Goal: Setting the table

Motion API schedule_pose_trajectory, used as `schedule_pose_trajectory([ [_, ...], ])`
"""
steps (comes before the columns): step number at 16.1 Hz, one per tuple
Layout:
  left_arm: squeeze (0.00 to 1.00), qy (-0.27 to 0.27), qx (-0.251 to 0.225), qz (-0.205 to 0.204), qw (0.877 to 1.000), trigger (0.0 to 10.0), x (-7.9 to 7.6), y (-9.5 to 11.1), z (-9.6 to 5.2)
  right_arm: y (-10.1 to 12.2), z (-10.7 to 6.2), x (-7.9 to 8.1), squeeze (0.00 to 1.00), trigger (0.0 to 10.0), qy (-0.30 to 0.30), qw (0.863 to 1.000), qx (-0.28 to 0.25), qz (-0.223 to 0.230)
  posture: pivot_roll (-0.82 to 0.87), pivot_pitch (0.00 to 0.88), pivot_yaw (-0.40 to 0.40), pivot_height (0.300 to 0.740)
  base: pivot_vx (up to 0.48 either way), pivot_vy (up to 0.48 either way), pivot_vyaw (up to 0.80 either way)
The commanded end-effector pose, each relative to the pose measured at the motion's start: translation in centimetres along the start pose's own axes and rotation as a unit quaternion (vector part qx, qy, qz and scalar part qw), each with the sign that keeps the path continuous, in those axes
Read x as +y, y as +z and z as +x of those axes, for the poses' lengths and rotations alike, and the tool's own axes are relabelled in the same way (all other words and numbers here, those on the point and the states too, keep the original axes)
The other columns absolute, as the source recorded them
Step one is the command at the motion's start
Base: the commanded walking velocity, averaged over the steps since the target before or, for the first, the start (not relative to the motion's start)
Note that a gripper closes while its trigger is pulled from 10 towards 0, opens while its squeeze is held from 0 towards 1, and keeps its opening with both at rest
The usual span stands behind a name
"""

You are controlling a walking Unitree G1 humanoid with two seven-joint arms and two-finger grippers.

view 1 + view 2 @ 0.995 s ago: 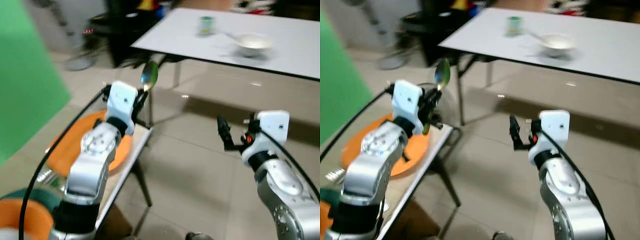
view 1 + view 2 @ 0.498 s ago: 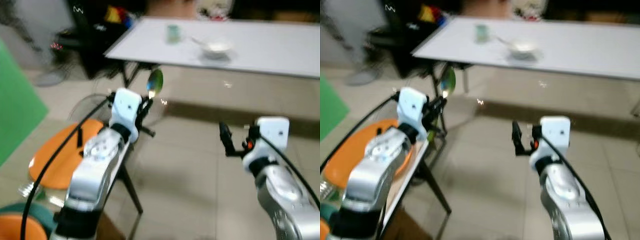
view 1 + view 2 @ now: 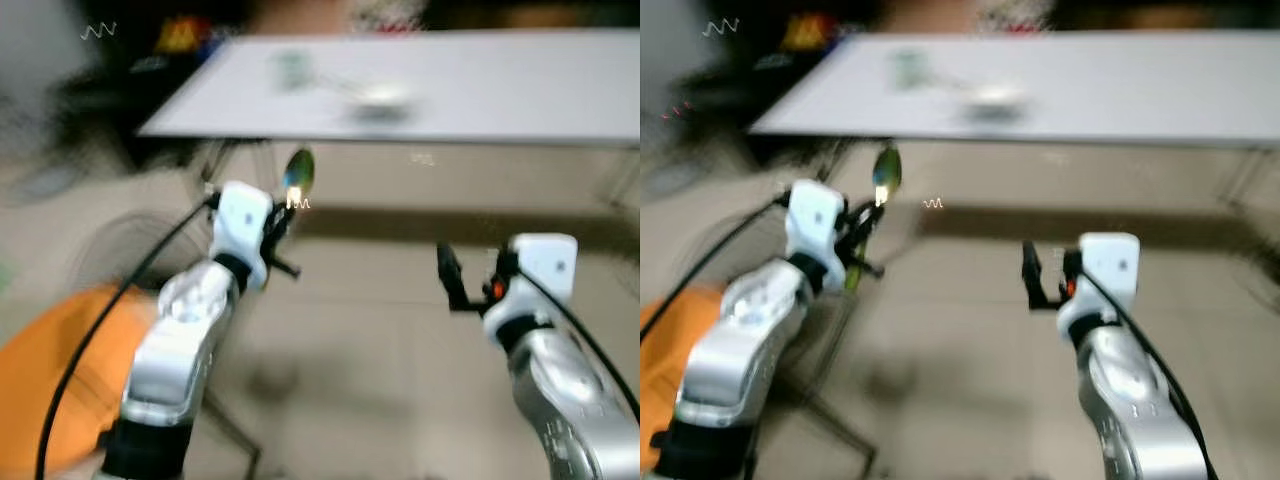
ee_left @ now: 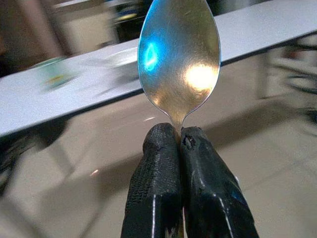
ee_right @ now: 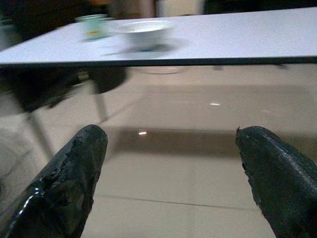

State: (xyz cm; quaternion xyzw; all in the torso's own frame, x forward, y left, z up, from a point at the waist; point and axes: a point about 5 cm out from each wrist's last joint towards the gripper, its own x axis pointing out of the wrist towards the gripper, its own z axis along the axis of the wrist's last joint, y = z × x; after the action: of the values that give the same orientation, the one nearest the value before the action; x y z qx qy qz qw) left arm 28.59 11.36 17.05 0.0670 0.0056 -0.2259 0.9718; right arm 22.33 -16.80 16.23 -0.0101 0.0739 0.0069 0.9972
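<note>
Left end effector (image 4: 179, 144) clamped tight on a spoon (image 4: 179, 59) at the neck, bowl up, long axis across the fingers. Right end effector (image 5: 171, 173) spread wide, holding nothing. Ahead and above both: white worktop (image 5: 237, 39) carrying a bowl (image 5: 143, 30) and a cup (image 5: 94, 26). Spoon-bearing left arm on the bowl's side, likely the nearer; worktop well apart from both arms.

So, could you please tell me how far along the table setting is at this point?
Done: a white bowl and a green cup already sit on the white table. In hand: the left tool is shut on a metal spoon, held upright. Left: carrying the spoon across the floor to the table; the right tool is open.
</note>
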Motion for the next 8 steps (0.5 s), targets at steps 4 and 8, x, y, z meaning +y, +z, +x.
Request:
schedule_pose_trajectory([
  [4, 0.0, 0.024, -0.009, 0.002, 1.0, 10.0, 0.8, 0.4, -0.3, 0.9, 0.3, 0.4, 0.0, 10.0, 0.032, 0.999, -0.008, 0.0, -0.02, 0.0, 0.1, 0.74, 0.354, 0.0, -0.2],
  [8, 0.0, 0.054, -0.004, -0.006, 0.998, 10.0, 1.8, 0.0, -1.1, 1.7, 1.3, -0.1, 0.0, 10.0, -0.003, 0.998, -0.032, -0.05, -0.01, 0.0, 0.087, 0.74, 0.363, 0.0, 0.0],
])
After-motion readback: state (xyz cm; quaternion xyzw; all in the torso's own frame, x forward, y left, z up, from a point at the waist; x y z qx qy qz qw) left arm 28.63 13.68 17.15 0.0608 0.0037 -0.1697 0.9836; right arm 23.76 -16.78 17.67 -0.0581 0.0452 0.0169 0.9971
